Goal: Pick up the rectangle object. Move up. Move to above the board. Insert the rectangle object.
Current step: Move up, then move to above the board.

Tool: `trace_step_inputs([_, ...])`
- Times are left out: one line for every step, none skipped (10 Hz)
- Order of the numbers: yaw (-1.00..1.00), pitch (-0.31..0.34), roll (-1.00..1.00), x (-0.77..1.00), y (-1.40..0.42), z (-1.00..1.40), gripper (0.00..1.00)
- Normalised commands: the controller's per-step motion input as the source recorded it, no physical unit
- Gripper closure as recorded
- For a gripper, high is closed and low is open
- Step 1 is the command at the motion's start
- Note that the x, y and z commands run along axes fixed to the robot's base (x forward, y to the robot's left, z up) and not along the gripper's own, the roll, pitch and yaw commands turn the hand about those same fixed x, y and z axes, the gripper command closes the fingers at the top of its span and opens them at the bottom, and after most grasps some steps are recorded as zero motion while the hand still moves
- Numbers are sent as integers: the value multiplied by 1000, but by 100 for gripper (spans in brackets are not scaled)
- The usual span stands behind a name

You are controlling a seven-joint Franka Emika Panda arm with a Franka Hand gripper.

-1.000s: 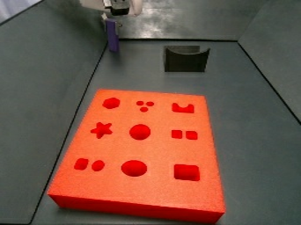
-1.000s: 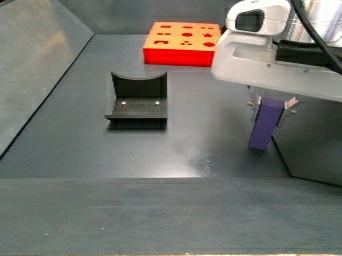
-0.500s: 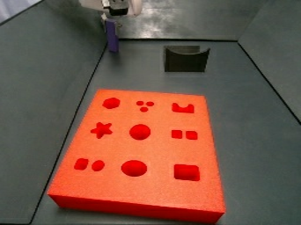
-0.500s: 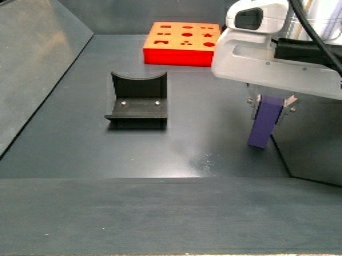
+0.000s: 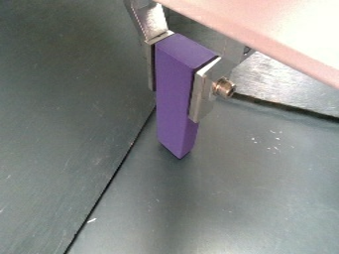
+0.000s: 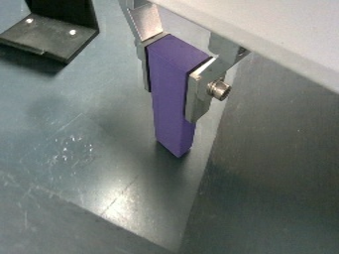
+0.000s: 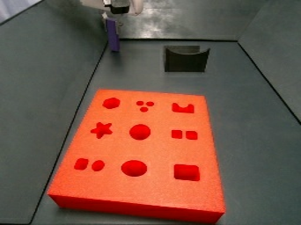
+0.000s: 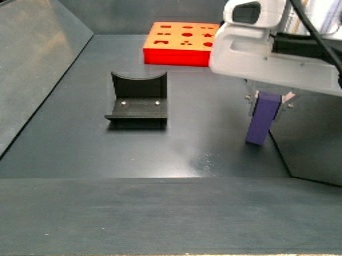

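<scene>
The rectangle object, a slender purple block (image 5: 176,109), stands upright between the silver fingers (image 5: 204,91) of my gripper (image 5: 177,75), which is shut on its upper part. Both wrist views show this grip (image 6: 173,77). The block's lower end (image 6: 176,144) hangs close to the dark floor. In a side view the gripper (image 7: 113,19) and the block (image 7: 112,38) are at the far back left, well beyond the orange-red board (image 7: 160,149). In a side view the block (image 8: 263,120) hangs under the gripper (image 8: 266,99), and the board (image 8: 181,57) lies far behind.
The fixture (image 7: 186,58) stands on the floor behind the board; it also shows in a side view (image 8: 138,100) and a wrist view (image 6: 51,30). Grey walls enclose the floor; one wall (image 8: 314,140) rises right beside the block.
The gripper and the purple block have risen slightly. The board and fixture have not moved.
</scene>
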Motion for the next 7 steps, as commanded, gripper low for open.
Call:
trace_step_inputs([30,10,6,-11,26,810,100])
trace_step_inputs([19,41,31,-26,32,698,100])
trace_step_inputs([9,52,49,-28,24,627,100])
trace_step_inputs([0,69,82,-31,12,481,100])
trace_step_inputs([5,80,107,-28,2,341,100])
trace_step_inputs([12,87,117,-30,0,241,100])
trace_step_inputs([170,172,370,26,199,1000,100])
